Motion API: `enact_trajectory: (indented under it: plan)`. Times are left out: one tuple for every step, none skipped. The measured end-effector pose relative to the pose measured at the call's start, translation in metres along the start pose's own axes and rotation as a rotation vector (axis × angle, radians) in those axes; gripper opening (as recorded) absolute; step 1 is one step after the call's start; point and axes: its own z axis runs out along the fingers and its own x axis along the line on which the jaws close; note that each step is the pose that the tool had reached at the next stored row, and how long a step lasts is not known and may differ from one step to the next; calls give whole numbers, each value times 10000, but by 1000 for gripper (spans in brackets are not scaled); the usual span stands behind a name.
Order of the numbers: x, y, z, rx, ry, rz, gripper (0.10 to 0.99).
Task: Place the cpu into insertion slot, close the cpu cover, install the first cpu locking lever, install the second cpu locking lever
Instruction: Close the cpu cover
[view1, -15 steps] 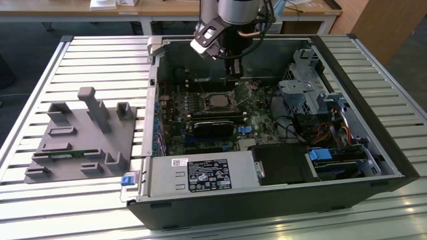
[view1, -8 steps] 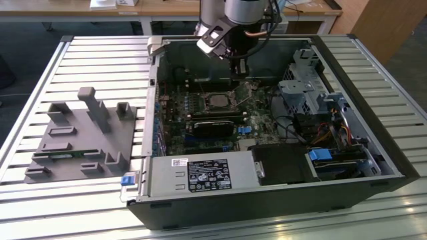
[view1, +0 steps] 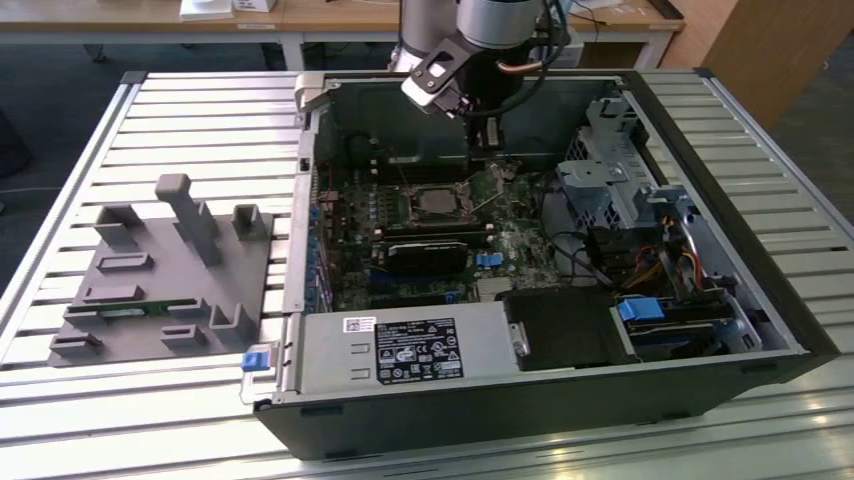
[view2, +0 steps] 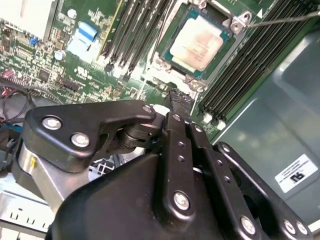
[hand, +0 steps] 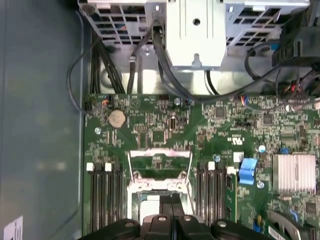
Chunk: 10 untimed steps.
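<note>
The cpu (view2: 196, 42) lies flat in the insertion slot (view2: 159, 64) on the green board, its dull silver face up. The cpu cover (view2: 236, 23) stands open beside it. A thin lever rod (view2: 287, 18) sticks out away from the socket. My gripper (view2: 181, 98) hangs just above the board beside the socket, shut with nothing between its fingers. In the exterior view the gripper (view1: 479, 145) reaches down into the open case behind the cpu (view1: 435, 203). In the first wrist view the shut fingers (hand: 165, 222) hide part of the socket (hand: 160, 187).
Long black memory slots (view2: 245, 65) flank the socket on both sides. The case walls (view1: 747, 260), a drive cage (view1: 601, 180), cables (view1: 601, 260) and the power supply (view1: 400, 350) hem the board in. A grey fixture block (view1: 160, 270) stands on the slatted table at the exterior view's left.
</note>
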Motion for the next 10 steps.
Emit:
enact_trajectory:
  plan:
    - [1,18,1,2,1,-1,106]
    - [2,34,3,4,-1,-1,106]
    - [3,46,5,5,0,-2,106]
    - [4,55,6,5,0,-2,106]
    - [4,60,6,5,0,-2,106]
    - [6,69,8,5,1,-2,106]
    - [8,81,9,4,2,-1,106]
    - [10,93,11,4,2,-1,106]
    - [14,110,12,5,0,0,106]
    - [19,128,15,6,-1,-1,106]
